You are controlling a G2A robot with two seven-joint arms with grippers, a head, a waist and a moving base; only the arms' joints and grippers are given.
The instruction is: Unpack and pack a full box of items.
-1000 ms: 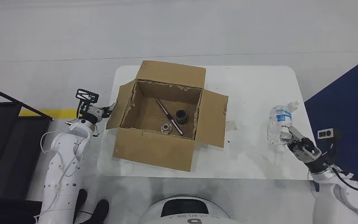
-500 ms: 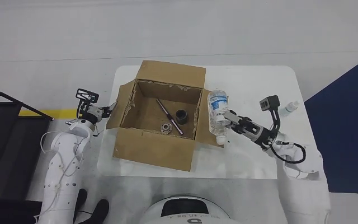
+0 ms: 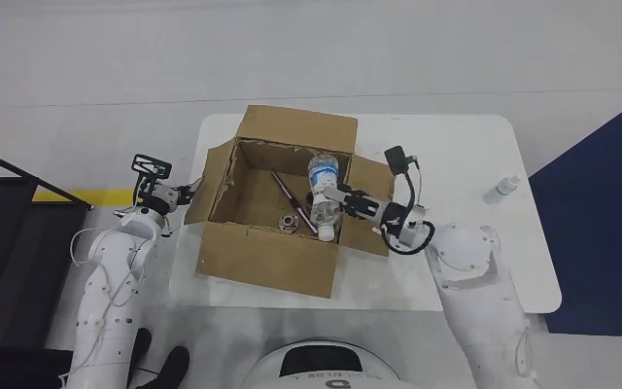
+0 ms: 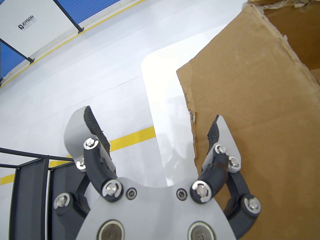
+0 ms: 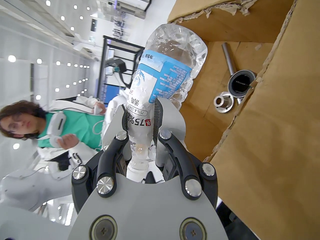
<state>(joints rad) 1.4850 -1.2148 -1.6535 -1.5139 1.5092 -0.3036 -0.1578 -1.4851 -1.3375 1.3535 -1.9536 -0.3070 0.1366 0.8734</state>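
Left gripper (image 4: 151, 116): fingers apart, nothing between them, at the counter (image 3: 447, 146) edge just beside the left flap of the cardboard box (image 3: 267, 261). One finger lies close to the flap's torn edge; we cannot tell whether it touches.

The box sits on the left half of the counter with all flaps folded out. On its floor we note three items:
- a metal rod (image 5: 228, 54) lying diagonally
- a black cylinder (image 5: 241, 82) beside the rod
- a flanged metal fitting (image 5: 223, 101) near both

The water bottle (image 3: 325, 180) is clear with a blue-and-white label. It hangs over the right part of the opening, above the cylinder.

Right gripper (image 5: 140, 109): fingers clamped on the bottle's neck end, with the base pointing away from the wrist.

Far right, a small bottle (image 3: 501, 188) lies on the counter, well apart from the box.
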